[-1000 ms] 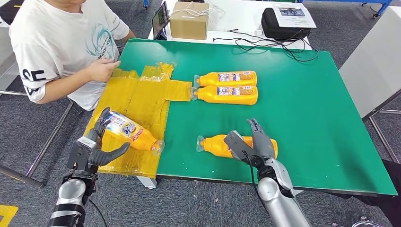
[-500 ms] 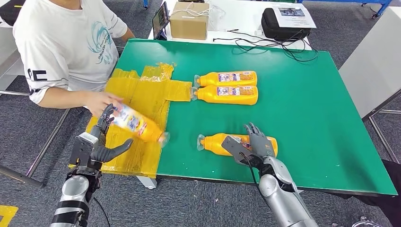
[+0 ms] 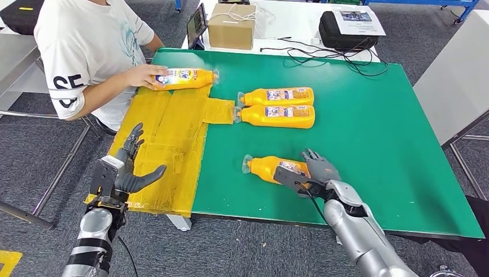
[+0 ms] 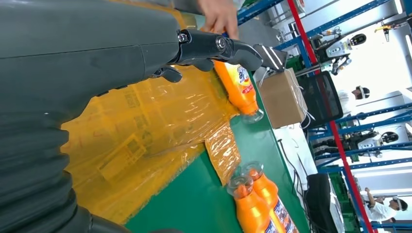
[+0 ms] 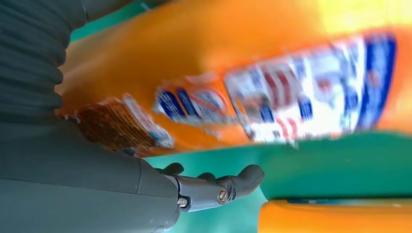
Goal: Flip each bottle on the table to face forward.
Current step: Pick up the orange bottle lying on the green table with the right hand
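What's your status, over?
Left hand open, empty. Right hand on near bottle. Person's hand holds another bottle at table's far edge.

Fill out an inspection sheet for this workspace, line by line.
Surface: green table, yellow plastic sheet over its left side.
Job's things: two orange bottles lying side by side mid-table; near bottle under the right hand; a fourth bottle held by a person's hand.
Clutter: cardboard box, black case on the white table behind.
Hands: left hand empty, fingers apart; right hand grips the near bottle.
Cables: black cables at the far edge.
Surroundings: seated person, grey carpet.
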Robot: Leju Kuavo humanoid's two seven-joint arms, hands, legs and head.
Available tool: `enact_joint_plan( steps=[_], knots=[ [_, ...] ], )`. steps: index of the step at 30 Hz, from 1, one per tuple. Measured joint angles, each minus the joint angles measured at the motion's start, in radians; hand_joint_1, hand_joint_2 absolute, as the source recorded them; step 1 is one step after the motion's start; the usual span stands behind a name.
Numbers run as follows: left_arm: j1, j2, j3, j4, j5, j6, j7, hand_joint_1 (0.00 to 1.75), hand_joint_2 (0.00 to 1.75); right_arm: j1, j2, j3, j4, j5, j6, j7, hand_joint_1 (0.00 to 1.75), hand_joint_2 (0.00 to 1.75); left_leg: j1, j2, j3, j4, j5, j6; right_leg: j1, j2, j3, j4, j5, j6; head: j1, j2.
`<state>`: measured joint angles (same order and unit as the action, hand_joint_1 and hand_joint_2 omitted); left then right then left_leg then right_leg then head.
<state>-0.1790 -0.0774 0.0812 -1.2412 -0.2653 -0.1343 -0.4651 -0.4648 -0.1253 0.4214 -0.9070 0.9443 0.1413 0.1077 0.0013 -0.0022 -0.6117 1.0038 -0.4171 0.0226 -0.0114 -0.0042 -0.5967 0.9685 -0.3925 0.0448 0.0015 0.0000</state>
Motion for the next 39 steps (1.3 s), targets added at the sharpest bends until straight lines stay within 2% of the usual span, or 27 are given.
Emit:
enact_joint_plan(
  steps=[1,8,13,18,21,24,30,34,39],
  knots=[
    [-0.002,0.0,-0.001,0.003,0.002,-0.001,0.0,0.0,1.75,-0.007,-0.008,0.006,0.004,-0.006,0.015,-0.005,1.74,1.75,0.0,0.0,0.0,0.0,0.0,0.0,0.0,0.0,0.0,0.0,0.0,0.0,0.0,0.0],
    [-0.019,0.0,-0.009,0.022,0.011,-0.011,0.0,0.0,1.75,-0.044,-0.06,0.032,0.019,-0.066,0.082,-0.039,1.75,1.75,0.0,-0.001,0.0,0.0,0.0,0.0,0.0,0.0,0.0,0.0,0.0,0.0,0.0,0.0],
    [-0.022,0.0,-0.011,0.027,0.016,-0.011,0.0,0.0,1.75,-0.05,-0.079,0.04,0.023,-0.098,0.088,-0.04,1.75,1.75,0.0,-0.001,0.0,0.0,0.0,0.0,0.0,0.0,0.0,0.0,0.0,0.0,0.0,0.0],
    [-0.025,0.001,-0.022,0.033,0.021,-0.012,0.007,0.0,1.75,-0.053,-0.098,0.049,0.023,-0.213,0.093,-0.065,1.75,1.75,0.0,-0.001,0.0,0.0,0.0,0.0,0.0,0.0,0.0,0.0,0.0,0.0,0.0,0.0],
    [-0.031,0.003,-0.034,0.04,0.014,-0.008,0.045,0.0,1.75,-0.04,-0.095,0.048,0.009,-0.277,0.044,-0.071,1.75,1.75,0.0,-0.001,0.0,0.0,0.0,0.0,0.0,0.0,0.0,0.0,0.0,0.0,0.0,0.0],
    [-0.038,0.002,-0.056,0.062,0.013,0.0,0.096,0.0,1.75,0.0,-0.048,0.034,-0.027,-0.298,-0.074,-0.069,1.75,1.75,0.0,0.001,-0.001,0.0,0.0,0.0,0.0,0.001,-0.001,0.0,0.0,0.0,0.0,0.0],
    [-0.092,-0.025,-0.106,0.139,0.048,0.009,0.162,0.0,1.75,0.044,0.115,0.025,-0.078,-0.27,-0.232,-0.066,1.75,1.75,0.001,0.003,-0.003,0.0,0.001,-0.002,0.001,0.003,-0.006,0.002,0.0,0.0,0.0,0.0],
    [-0.121,-0.04,-0.129,0.178,0.058,0.01,0.172,0.0,1.75,0.044,0.181,0.022,-0.088,-0.262,-0.252,-0.066,1.75,1.75,0.001,0.003,-0.004,0.0,0.001,-0.002,0.0,0.003,-0.006,0.002,0.0,-0.001,0.0,0.0],
    [-0.134,-0.043,-0.138,0.201,0.059,0.01,0.173,0.0,1.75,0.044,0.207,0.011,-0.089,-0.263,-0.255,-0.066,1.75,1.75,0.0,0.003,-0.005,0.0,0.001,-0.002,0.0,0.002,-0.007,0.002,0.0,0.0,0.0,0.0]
  ],
)
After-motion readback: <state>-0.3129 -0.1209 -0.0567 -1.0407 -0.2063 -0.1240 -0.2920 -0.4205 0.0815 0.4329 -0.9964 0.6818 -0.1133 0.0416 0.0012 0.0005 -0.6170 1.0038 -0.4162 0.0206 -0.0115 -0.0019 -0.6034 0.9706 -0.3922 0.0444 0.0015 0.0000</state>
